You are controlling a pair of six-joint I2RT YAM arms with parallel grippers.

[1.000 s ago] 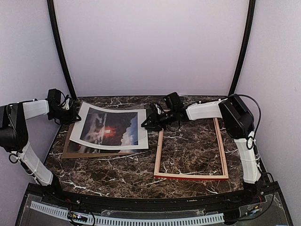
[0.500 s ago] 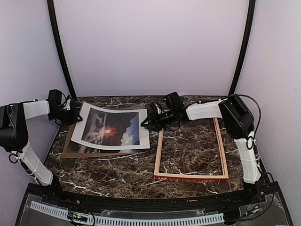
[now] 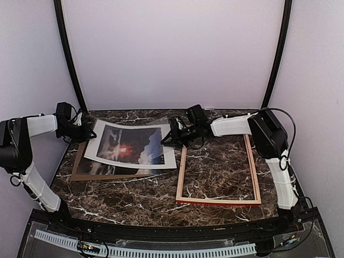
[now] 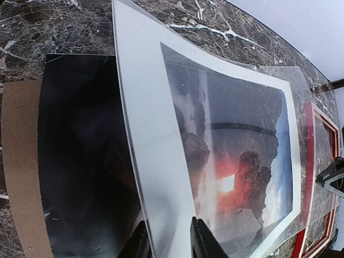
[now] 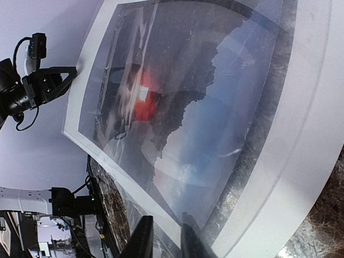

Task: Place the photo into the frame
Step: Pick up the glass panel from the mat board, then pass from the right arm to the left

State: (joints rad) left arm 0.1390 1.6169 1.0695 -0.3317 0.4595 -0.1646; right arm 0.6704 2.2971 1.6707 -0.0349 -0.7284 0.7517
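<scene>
No words, labels, brands or numbers can be read anywhere: not on the photo [image 3: 130, 146], the frame [image 3: 219, 200], the board [image 3: 80, 173] or the counter [image 3: 134, 199].

Gleaming glossy across the photo [image 3: 129, 146]; looking matt on the brown cardboard [image 3: 86, 174]; shining off the polished marble table [image 3: 134, 196]; showing pale wood along the frame [image 3: 217, 201].
</scene>
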